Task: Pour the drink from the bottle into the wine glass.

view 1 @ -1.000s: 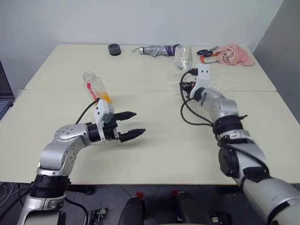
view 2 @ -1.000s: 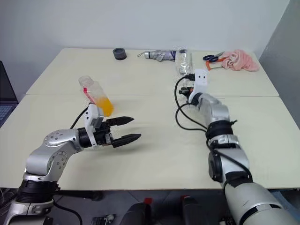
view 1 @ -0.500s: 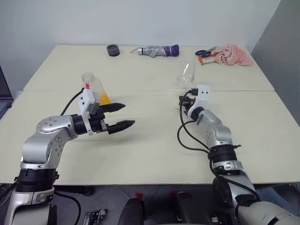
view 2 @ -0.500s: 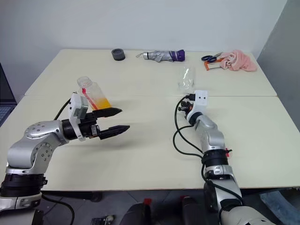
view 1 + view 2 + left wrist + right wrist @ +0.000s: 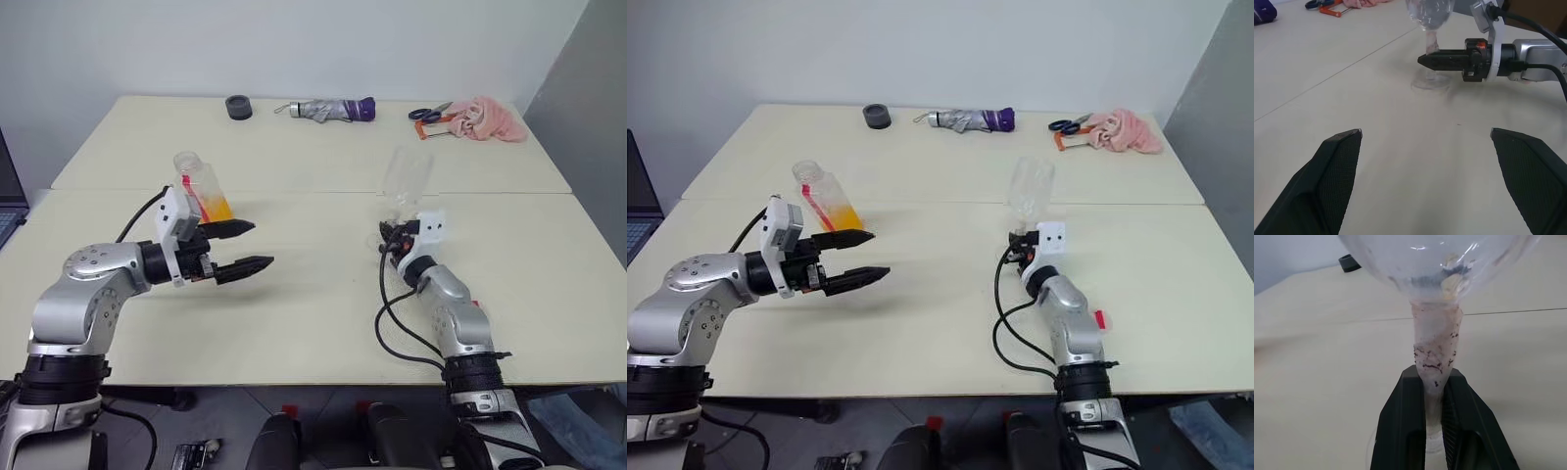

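Note:
A clear bottle (image 5: 199,184) with orange drink (image 5: 218,207) in its lower part stands on the table at the left, leaning a little leftward. My left gripper (image 5: 257,245) hovers open just in front and to the right of it, not touching it, fingers pointing right. At centre right the wine glass (image 5: 405,179) stands upright, bowl empty. My right gripper (image 5: 391,236) is shut on its stem (image 5: 1436,352). In the left wrist view its round foot (image 5: 1429,82) sits at or just above the tabletop.
Along the far table edge lie a black round object (image 5: 238,106), a folded grey and purple umbrella (image 5: 323,108), scissors (image 5: 429,113) and a pink cloth (image 5: 485,116). A seam (image 5: 294,192) crosses the table between bottle and glass. A laptop edge (image 5: 6,191) shows far left.
My right gripper has drawn back toward me and down with the wine glass, which now stands upright low over the table. My left gripper shifted slightly left, still open.

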Controlling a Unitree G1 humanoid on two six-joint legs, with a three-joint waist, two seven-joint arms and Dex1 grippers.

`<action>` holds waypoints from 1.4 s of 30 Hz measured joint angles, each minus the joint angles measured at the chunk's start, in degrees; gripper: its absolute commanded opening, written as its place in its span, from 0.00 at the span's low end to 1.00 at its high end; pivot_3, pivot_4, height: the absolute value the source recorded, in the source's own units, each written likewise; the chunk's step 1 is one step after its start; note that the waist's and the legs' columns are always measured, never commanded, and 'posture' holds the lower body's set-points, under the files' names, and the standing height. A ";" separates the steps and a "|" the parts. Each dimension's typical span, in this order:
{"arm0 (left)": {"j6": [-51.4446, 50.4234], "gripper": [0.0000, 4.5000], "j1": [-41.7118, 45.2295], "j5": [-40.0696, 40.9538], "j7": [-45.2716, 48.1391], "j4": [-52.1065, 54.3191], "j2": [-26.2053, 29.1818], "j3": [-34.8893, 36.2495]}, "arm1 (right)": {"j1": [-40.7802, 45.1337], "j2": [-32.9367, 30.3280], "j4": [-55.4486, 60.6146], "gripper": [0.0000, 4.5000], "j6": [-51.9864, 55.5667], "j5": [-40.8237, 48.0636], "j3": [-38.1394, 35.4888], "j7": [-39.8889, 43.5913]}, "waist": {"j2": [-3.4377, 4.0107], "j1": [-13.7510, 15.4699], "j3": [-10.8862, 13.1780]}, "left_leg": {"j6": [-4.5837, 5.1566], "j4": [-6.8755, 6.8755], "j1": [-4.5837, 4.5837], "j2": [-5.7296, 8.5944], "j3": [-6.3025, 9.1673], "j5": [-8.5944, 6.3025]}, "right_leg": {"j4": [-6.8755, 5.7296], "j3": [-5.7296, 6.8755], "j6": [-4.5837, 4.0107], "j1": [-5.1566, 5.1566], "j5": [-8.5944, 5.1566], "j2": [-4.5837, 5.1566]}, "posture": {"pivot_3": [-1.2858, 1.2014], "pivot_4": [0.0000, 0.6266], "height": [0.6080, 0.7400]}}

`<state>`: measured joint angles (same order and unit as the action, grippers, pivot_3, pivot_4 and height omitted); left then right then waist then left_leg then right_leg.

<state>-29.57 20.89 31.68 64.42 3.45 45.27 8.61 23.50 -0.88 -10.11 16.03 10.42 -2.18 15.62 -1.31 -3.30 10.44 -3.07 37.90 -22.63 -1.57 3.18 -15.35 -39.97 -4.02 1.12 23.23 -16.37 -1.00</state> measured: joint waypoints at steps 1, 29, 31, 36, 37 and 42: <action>0.04 1.00 0.00 0.00 0.06 0.00 0.00 0.00 | -0.46 -0.35 0.26 0.03 -0.16 -0.35 0.72 0.22 | -0.08 0.00 -0.06 | 0.00 0.00 0.04 0.00 -0.02 0.00 | 0.00 -0.01 0.00 -0.03 0.00 -0.02 | 0.52 0.24 1.00; 2.52 1.00 -4.18 -0.10 -6.19 1.20 -0.49 4.92 | 18.01 4.43 -36.40 0.03 -32.83 -10.04 12.24 8.14 | -0.04 -0.34 0.00 | -0.02 -0.01 -0.07 -0.07 -0.02 0.00 | 0.00 -0.03 -0.03 0.11 0.01 0.08 | 0.52 0.24 1.00; 2.46 1.00 -5.28 -0.08 -6.28 2.02 -0.49 5.05 | 19.86 4.41 -40.00 0.03 -34.54 -10.35 12.19 8.14 | -0.03 -0.33 0.00 | -0.02 0.00 -0.08 -0.07 0.00 0.00 | -0.01 -0.02 -0.02 0.11 0.01 0.09 | 0.52 0.24 1.00; 2.37 1.00 -6.31 -0.07 -6.32 3.26 -0.43 5.36 | 21.60 4.49 -44.85 0.03 -37.85 -10.29 11.68 8.51 | -0.04 -0.32 0.00 | -0.02 -0.01 -0.07 -0.07 0.00 0.00 | -0.02 -0.02 -0.03 0.10 0.01 0.09 | 0.52 0.24 1.00; 2.37 1.00 -6.47 -0.07 -6.32 3.30 -0.43 5.36 | 21.84 4.54 -45.40 0.03 -38.07 -10.25 11.36 8.67 | -0.04 -0.33 0.00 | -0.02 -0.01 -0.07 -0.07 0.01 0.01 | -0.02 -0.02 -0.03 0.10 0.01 0.09 | 0.52 0.24 1.00; 2.36 1.00 -6.65 -0.08 -6.33 3.32 -0.43 5.35 | 22.10 4.94 -46.57 0.38 -38.32 -9.56 10.01 9.84 | -0.03 -0.33 0.01 | -0.03 0.00 -0.07 -0.07 0.03 0.01 | -0.02 -0.01 -0.03 0.10 0.01 0.09 | 0.52 0.24 1.00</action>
<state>-27.20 14.24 31.59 58.09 6.77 44.85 13.96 45.60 4.06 -56.68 -22.29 0.86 7.83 25.46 -1.34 -3.64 10.45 -3.10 37.89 -22.70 -1.64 3.21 -15.34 -39.99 -4.03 1.10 23.33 -16.36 -0.91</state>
